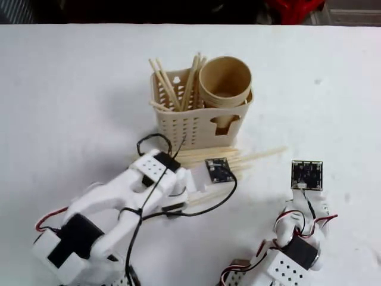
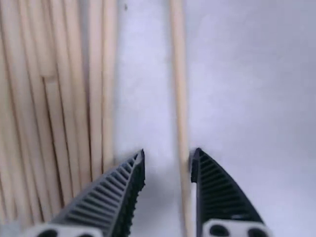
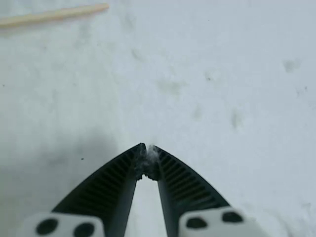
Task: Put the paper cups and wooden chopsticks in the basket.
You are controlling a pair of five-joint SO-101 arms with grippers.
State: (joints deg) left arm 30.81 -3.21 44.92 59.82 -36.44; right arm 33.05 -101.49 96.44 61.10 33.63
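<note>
Your left pincer [image 2: 168, 158] stands apart at the worktop [image 2: 247, 74]. One wooden chopstick [image 2: 178, 98] lies between its tips, close against one finger, and the chopstick pile [image 2: 54, 98] lies just outside the other. Your right pincer [image 3: 147, 150] is pressed together, with a stray chopstick [image 3: 54, 15] well ahead.

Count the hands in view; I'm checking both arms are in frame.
2. The left hand is open over loose chopsticks by the basket; the right hand is shut over bare table.

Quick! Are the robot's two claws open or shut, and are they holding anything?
Left gripper: open, one thin pale wooden chopstick between its jaws, not gripped.
Right gripper: shut, holding nothing.
</note>
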